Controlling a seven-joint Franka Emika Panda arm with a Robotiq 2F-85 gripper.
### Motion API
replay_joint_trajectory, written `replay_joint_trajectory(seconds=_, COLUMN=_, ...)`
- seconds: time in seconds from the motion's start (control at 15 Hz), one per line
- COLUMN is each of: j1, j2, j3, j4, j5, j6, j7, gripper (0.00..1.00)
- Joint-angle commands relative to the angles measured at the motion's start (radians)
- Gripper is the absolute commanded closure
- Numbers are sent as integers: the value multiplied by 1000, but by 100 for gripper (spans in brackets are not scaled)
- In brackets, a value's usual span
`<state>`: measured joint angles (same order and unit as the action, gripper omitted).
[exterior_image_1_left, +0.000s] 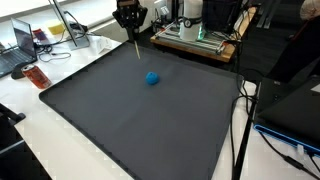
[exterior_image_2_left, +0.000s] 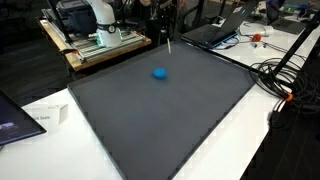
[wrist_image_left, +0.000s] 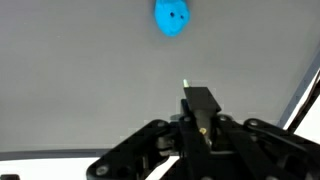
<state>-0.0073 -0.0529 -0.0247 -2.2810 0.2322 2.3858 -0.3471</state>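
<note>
Matt, smooth dark-grey mat (exterior_image_1_left: 140, 120) over a white, faintly glossy worktop (exterior_image_1_left: 40, 130). Bright blue ball (exterior_image_1_left: 152, 78), dull-finished, material unclear. Black hand (wrist_image_left: 200, 105), hard and matt, plastic or coated metal, clamped on a thin, pale, smooth stick (exterior_image_1_left: 135, 48).

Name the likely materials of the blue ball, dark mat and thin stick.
Blue ball: probably soft rubber or foam; matte, no glint.
Dark mat: likely rubber or foam sheet; grey, no sheen.
Thin stick in the tool: pale, maybe wood; too small to tell.
</note>
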Motion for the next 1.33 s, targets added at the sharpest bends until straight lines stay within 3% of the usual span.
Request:
replay_joint_trajectory(seconds=0.0, j1=1, j2=0, j3=-3, j4=1, j5=-1, j6=-2, j7=1, gripper=88)
replay_joint_trajectory(seconds=0.13, j1=1, j2=0, j3=-4, j4=1, j5=-1, j6=-2, j7=1, gripper=88)
replay_joint_trajectory(seconds=0.2, j1=1, j2=0, j3=-4, j4=1, j5=-1, j6=-2, j7=1, gripper=97)
replay_joint_trajectory(seconds=0.6, j1=40, j2=67, j3=71, j4=137, j5=-358, j6=-224, j7=383, gripper=97)
replay_joint_trajectory(seconds=0.93, j1=99, j2=143, j3=117, j4=263, j5=-434, j6=-422, j7=530, gripper=97)
replay_joint_trajectory(seconds=1.27, j1=149, j2=235, j3=130, j4=388, j5=-473, j6=-536, j7=645, gripper=97)
